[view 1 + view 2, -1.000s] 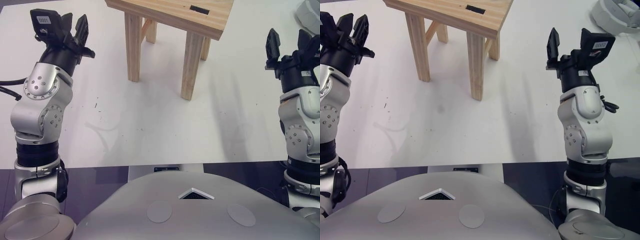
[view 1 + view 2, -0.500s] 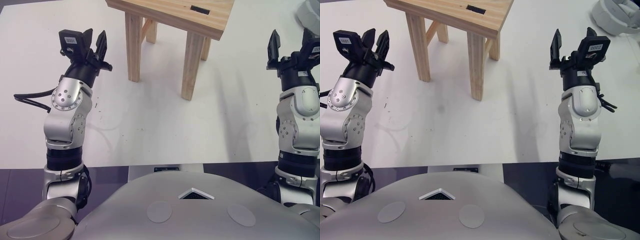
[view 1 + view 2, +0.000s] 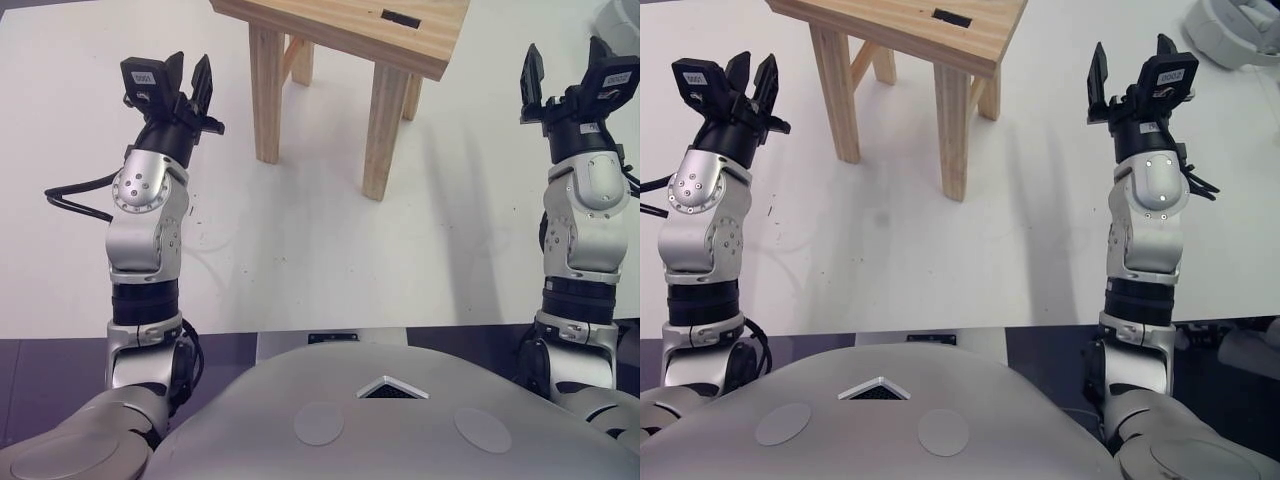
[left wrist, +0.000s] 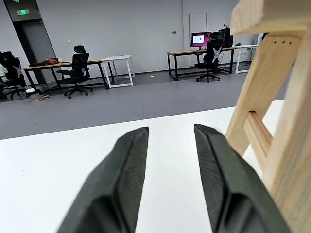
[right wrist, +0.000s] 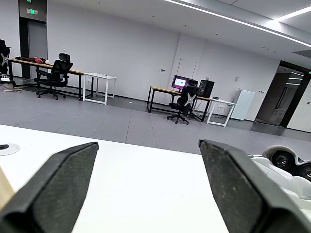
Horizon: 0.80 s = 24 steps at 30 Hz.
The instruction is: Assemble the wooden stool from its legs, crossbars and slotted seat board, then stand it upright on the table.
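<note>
The wooden stool [image 3: 345,40] stands upright on the white table [image 3: 300,260], fully put together, with a slot [image 3: 399,19] in its seat board and a crossbar between the near and far legs on each side. My left gripper [image 3: 183,80] is raised left of the stool, apart from it, fingers open and holding nothing; its wrist view shows a stool leg [image 4: 265,104] close by. My right gripper [image 3: 1129,72] is raised to the right of the stool, wide open and holding nothing.
A white and grey object [image 3: 1238,30] lies at the table's far right corner. A black cable [image 3: 70,195] hangs beside my left arm. The table's near edge [image 3: 300,330] runs just ahead of my torso. Desks and office chairs [image 4: 77,68] stand in the room beyond.
Both arms have swung inward and upright: the left gripper moved right toward the stool, the right gripper moved left. The stool has not moved.
</note>
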Tool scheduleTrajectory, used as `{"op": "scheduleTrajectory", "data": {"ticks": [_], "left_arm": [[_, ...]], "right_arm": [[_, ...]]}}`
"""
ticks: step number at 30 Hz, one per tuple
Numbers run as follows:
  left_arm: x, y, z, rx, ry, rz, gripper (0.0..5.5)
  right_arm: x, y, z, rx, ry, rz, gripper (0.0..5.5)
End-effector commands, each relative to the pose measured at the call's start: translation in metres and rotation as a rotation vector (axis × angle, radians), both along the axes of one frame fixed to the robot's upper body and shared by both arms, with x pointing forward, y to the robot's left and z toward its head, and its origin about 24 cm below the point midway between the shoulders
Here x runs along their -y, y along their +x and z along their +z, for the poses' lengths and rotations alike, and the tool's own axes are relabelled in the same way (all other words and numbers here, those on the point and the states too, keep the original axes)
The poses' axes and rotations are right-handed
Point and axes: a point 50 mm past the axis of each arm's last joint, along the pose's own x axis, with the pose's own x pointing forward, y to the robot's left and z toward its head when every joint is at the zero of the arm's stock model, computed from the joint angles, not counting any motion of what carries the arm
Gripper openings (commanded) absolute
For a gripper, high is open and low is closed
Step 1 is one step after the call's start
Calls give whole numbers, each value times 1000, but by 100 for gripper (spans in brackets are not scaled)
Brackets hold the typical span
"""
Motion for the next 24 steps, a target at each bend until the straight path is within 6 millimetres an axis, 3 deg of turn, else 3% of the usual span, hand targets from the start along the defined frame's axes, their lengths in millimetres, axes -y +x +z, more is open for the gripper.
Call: {"op": "scheduleTrajectory", "data": {"ticks": [1,9,24], "left_arm": [[-1,9,0,10,10,8,169],[-5,1,-10,-6,11,45,169],[-10,7,-5,17,23,89,169]], "right_arm": [[-7,7,-4,8,-17,23,385],[-7,11,-9,3,-20,46,385],[-13,23,-13,11,-4,50,385]]}}
